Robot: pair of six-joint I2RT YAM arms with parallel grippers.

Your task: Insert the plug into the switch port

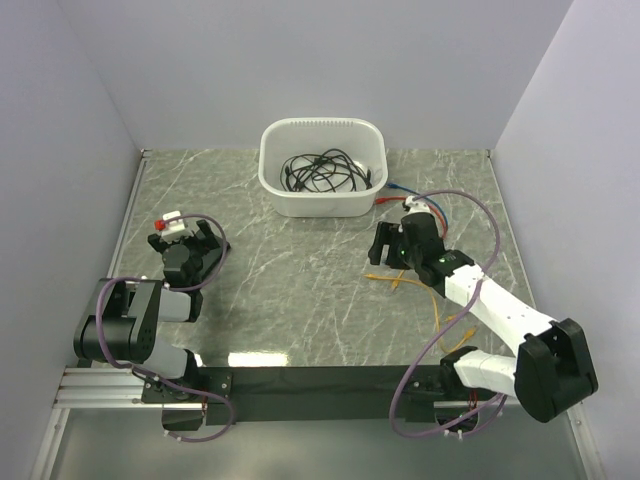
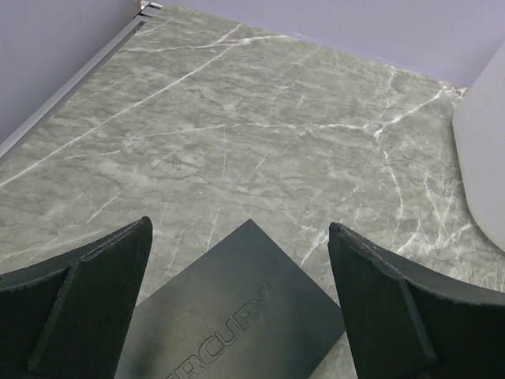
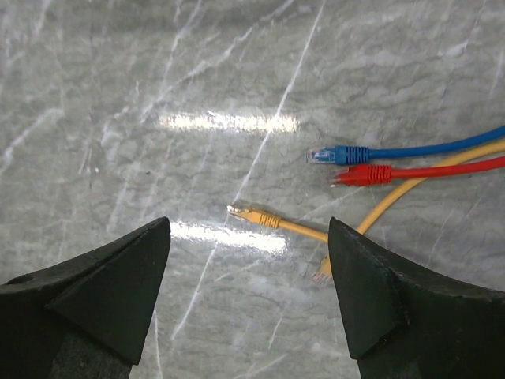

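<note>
Only the matte top of the flat black box (image 2: pixel 237 312), lettered MERCURY, shows between my left fingers; the switch port sockets along its edge are hidden. My left gripper (image 2: pixel 238 225) hangs open just above the box's far corner, and it sits at the table's left (image 1: pixel 185 240). On the right, my right gripper (image 3: pixel 248 222) is open and empty (image 1: pixel 388 252) over the cable ends. A yellow plug (image 3: pixel 252 214) lies on the table just beyond its fingertips. Further right lie a blue plug (image 3: pixel 335 155) and a red plug (image 3: pixel 359 174). A second yellow plug (image 3: pixel 322 272) lies beside the right finger.
A white tub (image 1: pixel 322 190) holding a tangle of black cables stands at the back centre, and its wall shows at the right edge (image 2: pixel 485 174) of the left wrist view. Yellow cable (image 1: pixel 385 278) trails toward the right arm's base. Purple walls enclose the marble table.
</note>
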